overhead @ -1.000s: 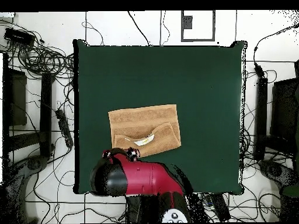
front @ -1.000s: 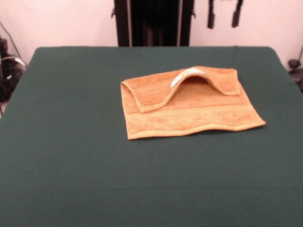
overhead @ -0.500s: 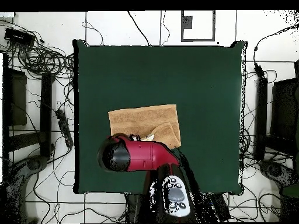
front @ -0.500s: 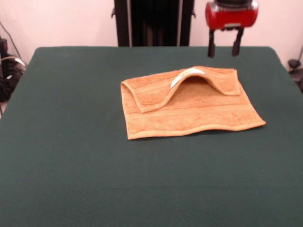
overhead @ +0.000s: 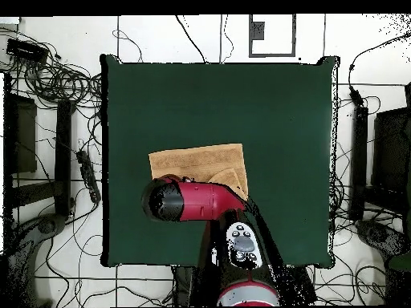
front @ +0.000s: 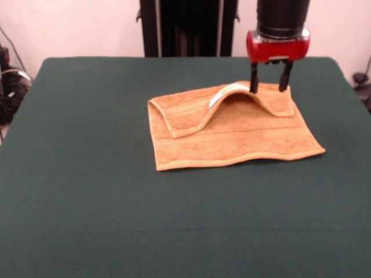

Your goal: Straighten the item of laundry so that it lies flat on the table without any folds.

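1. You have the towel (front: 232,130) lying a little right of centre on the green surface (front: 87,191) in the front view, in its far half, well clear of every edge.
2. The towel is not flat: its far edge is folded back over the rest, and the fold rises into an arch with a hollow beneath it.
3. A small white tag (front: 227,92) shows on the crest of that arch.
4. Your gripper (front: 269,88) hangs upright over the right end of the fold, its jaws spread apart with a clear gap between them and nothing held.
5. The two dark fingertips (front: 254,87) are still several centimetres above the cloth, not touching it.
6. From overhead, the red arm (overhead: 193,200) covers the near part of the towel (overhead: 197,160), hiding the jaws.
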{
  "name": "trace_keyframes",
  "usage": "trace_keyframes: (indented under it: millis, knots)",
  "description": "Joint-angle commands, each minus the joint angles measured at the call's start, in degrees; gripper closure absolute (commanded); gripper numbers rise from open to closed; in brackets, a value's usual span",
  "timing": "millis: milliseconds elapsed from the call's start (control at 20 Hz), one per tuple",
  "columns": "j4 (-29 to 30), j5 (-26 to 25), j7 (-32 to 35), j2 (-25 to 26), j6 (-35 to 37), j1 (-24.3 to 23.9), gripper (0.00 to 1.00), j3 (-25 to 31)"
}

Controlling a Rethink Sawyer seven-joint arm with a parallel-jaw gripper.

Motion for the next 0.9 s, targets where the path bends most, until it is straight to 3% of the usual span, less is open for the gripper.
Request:
trace_keyframes:
  millis: [50, 550, 900]
  knots:
    - [-2.2, 1.2, 8.6, 1.8, -1.9, -0.5, 0.0, 3.0]
    - [-0.8, 0.1, 8.3, 2.8, -2.5, -0.5, 0.0, 2.1]
    - [1.6, -2.2, 7.3, 6.7, -8.7, -3.8, 0.0, 3.4]
